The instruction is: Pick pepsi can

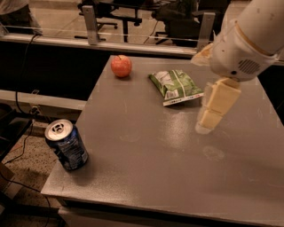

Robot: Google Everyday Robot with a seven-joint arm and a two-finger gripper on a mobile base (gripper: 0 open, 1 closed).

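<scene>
The pepsi can (66, 145) is dark blue with a silver top and pull tab. It stands upright at the front left corner of the grey table (146, 150). My gripper (208, 122) hangs from the white arm at the right, above the table's middle right, next to the snack bag. It is far to the right of the can and holds nothing that I can see.
A green-and-white snack bag (176, 86) lies at the table's back middle. A red apple (121, 66) sits at the back left. A railing and office chairs (133, 13) stand behind the table. Cables (26, 111) hang at the left.
</scene>
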